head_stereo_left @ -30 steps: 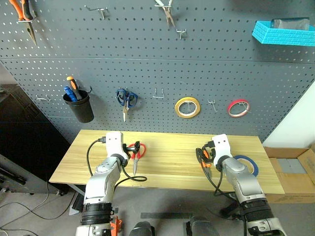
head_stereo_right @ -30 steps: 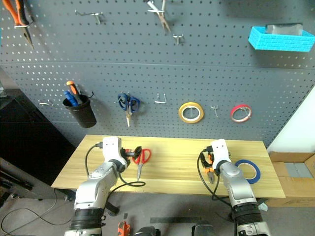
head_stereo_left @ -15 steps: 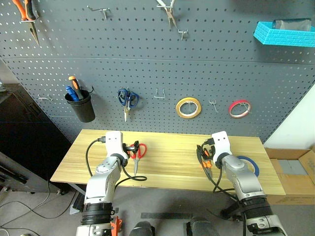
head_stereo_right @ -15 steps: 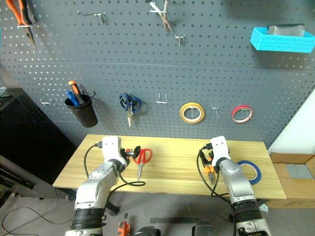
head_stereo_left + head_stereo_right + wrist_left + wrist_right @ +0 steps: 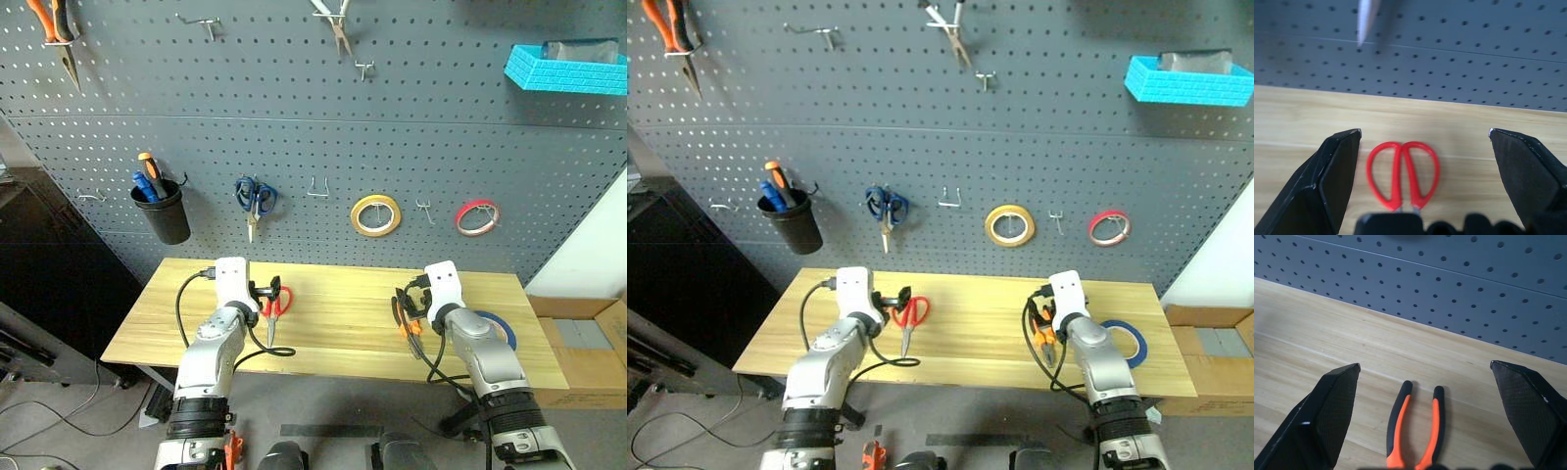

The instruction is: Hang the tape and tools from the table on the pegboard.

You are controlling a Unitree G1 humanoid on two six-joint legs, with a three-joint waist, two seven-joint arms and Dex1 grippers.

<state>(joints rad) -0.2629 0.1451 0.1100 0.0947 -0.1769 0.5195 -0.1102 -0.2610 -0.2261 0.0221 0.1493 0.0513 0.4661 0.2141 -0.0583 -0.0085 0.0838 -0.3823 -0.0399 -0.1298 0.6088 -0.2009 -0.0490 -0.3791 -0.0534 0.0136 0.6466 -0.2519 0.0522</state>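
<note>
Tabletop [image 5: 343, 323] holds one scissors [image 5: 271, 305], one pliers [image 5: 1046, 338], one tape [image 5: 1125, 343]; both hands wide.

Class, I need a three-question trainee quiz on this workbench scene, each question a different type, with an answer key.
1. True or false: the left gripper is shut on the red-handled scissors.
2. Which tool lies between the right gripper's fingers? A) pliers B) hammer C) wrench
3. Fill in: the blue tape roll lies on the ____.

Key: 1 false, both grippers are open; 2 A, the pliers; 3 table.
</note>
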